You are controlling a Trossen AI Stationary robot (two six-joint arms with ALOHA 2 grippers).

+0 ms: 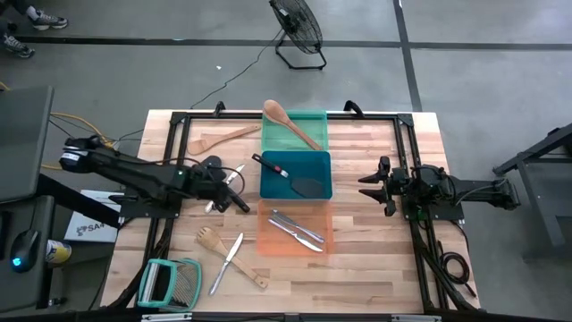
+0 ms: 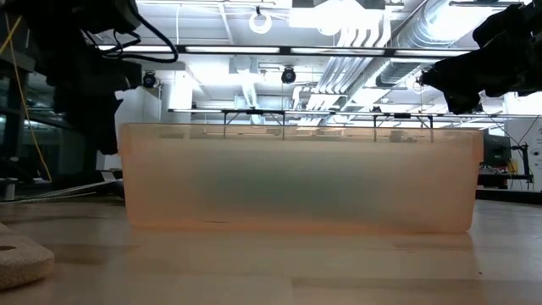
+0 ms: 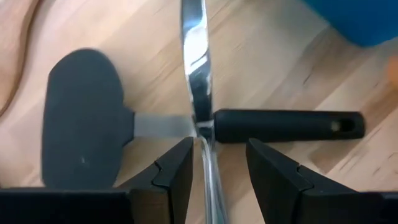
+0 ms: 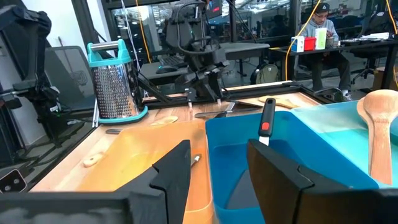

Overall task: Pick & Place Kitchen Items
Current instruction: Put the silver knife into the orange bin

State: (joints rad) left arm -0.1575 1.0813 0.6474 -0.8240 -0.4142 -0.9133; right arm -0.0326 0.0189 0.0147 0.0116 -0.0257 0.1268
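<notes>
Sorting half done: left gripper (image 3: 217, 180) reaches for a silver metal knife (image 3: 198, 87).
Three trays hold utensils; a wooden fork (image 1: 212, 239) and others wait. Right gripper (image 4: 217, 180), spread, idles.

From the low camera, you see the orange tray (image 2: 296, 178) only as a frosted wall; its contents are hidden. In the left wrist view the silver knife (image 3: 196, 81) runs off the frame at both ends, but you can tell that the fingers (image 3: 177, 171) do not touch it. The grater (image 1: 168, 284) is wholly in view at the bench's near edge.
</notes>
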